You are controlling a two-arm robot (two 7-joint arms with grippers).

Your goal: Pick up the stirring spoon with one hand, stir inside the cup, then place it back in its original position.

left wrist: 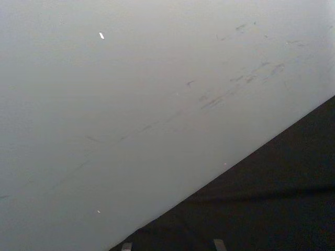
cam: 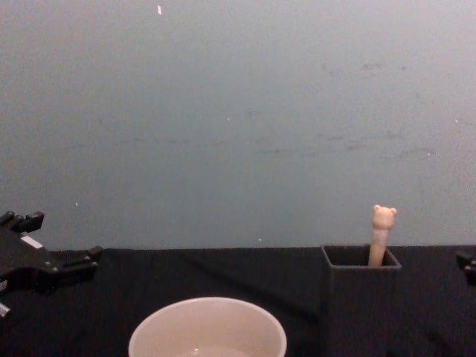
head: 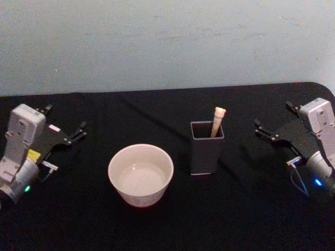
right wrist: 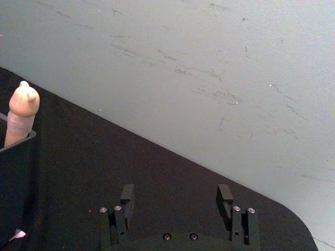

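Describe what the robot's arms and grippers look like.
Both arms end in pale grey, boxy wrist housings carrying black, angular two-fingered grippers. The left gripper bears a yellow label and a green light; the right gripper has a blue light and a thin looping cable.

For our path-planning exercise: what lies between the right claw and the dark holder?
Bare black table, in the head view, separates the right claw from the dark holder.
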